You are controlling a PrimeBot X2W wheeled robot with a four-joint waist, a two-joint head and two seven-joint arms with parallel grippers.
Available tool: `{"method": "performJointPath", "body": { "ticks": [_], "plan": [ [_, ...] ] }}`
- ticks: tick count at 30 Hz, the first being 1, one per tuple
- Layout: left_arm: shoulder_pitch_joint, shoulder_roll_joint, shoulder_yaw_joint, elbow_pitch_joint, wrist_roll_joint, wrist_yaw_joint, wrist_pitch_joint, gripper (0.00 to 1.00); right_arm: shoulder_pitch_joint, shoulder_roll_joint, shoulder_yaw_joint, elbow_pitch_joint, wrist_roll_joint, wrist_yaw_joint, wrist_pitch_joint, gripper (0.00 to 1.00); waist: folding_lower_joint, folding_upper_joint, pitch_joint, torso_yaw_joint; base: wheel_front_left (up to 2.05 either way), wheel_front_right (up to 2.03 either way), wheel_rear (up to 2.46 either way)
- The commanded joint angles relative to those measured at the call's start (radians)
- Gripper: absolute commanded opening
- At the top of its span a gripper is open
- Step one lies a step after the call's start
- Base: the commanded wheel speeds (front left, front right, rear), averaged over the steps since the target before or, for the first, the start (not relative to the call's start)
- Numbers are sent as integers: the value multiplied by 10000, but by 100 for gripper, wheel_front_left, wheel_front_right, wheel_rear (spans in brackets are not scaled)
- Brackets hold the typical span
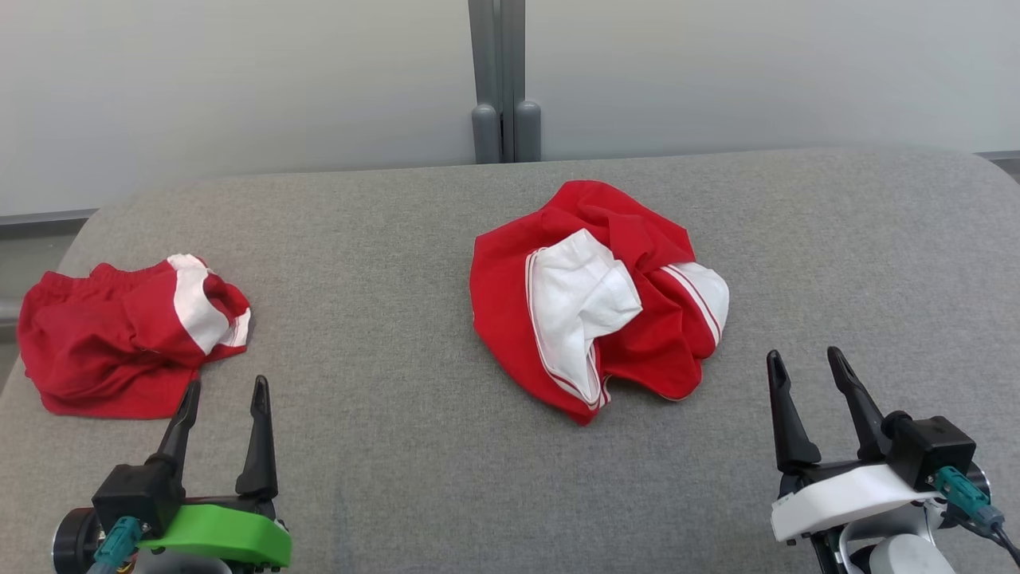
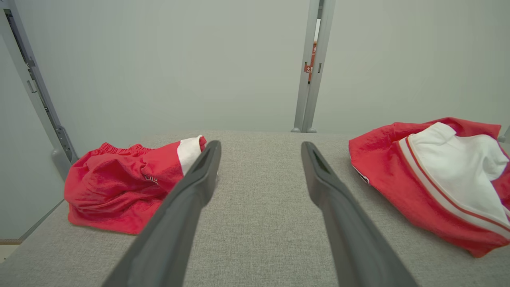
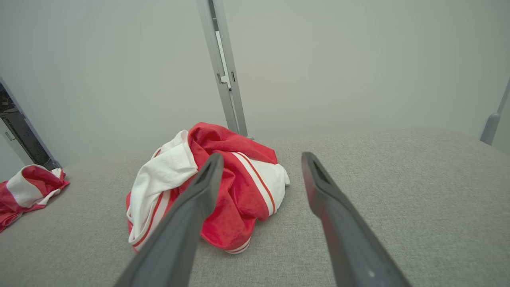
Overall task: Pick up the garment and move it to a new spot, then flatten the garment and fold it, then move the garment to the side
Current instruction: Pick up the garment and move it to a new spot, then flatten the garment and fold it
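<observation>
A crumpled red and white garment point(image 1: 594, 299) lies bunched near the middle of the grey padded table point(image 1: 398, 446); it also appears at the right of the left wrist view point(image 2: 430, 179) and left of centre in the right wrist view point(image 3: 207, 187). My left gripper point(image 1: 225, 395) stands open at the lower left, well left of that garment, fingers point(image 2: 199, 179) empty. At the lower right my right gripper point(image 1: 805, 365) is open and empty, a short way right of and nearer than the garment, its fingers point(image 3: 203, 187) apart.
A second red and white garment point(image 1: 127, 335) lies crumpled at the table's left edge, just beyond my left gripper, shown too as a bundle point(image 2: 127, 183) and a heap point(image 3: 28, 191). A grey post point(image 1: 502, 80) stands behind the table against a pale wall.
</observation>
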Motion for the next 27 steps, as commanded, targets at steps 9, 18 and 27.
{"method": "performJointPath", "body": {
  "ticks": [9,18,27],
  "plan": [
    [218,-92,229,35,32,-116,-4,100,118,-1,16,-28,-137,1,-31,100,1,0,5,-2,0,0,0],
    [202,-181,315,104,113,-189,-5,100,89,-20,21,57,-126,1,-31,100,1,0,1,63,0,0,0],
    [236,-241,409,190,177,-239,-6,100,79,-35,88,183,-62,1,-31,100,1,0,-81,80,0,0,0]
  ]
}}
